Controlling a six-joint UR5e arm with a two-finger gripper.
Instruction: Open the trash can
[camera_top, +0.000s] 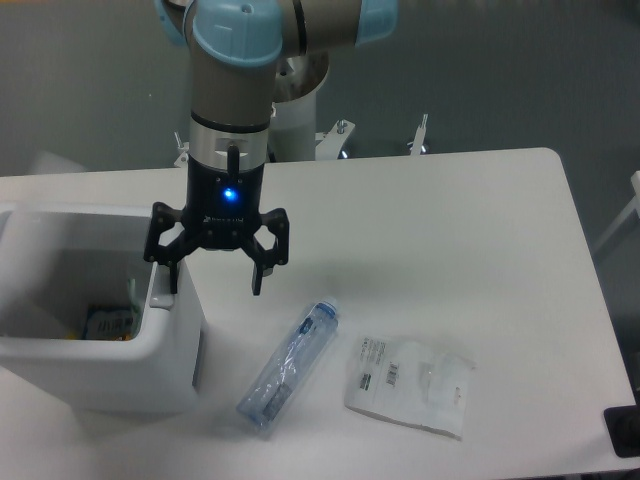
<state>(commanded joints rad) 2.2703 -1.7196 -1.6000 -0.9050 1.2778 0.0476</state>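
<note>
The trash can (150, 370) is a large white boxy bin at the table's left edge. Its top stands open and I see into it, where colourful items (108, 323) lie at the bottom. The flat lid is not visible. My gripper (213, 287) hangs over the bin's right rim, open, with nothing between its fingers. Its left finger (170, 281) touches or sits just above the grey tab (160, 297) on that rim. The right finger (257, 281) hangs over the table, outside the bin.
A clear plastic bottle (290, 366) lies on the table right of the bin. A clear plastic bag with a printed label (410, 385) lies further right. The arm's base (296, 110) stands behind the table's far edge.
</note>
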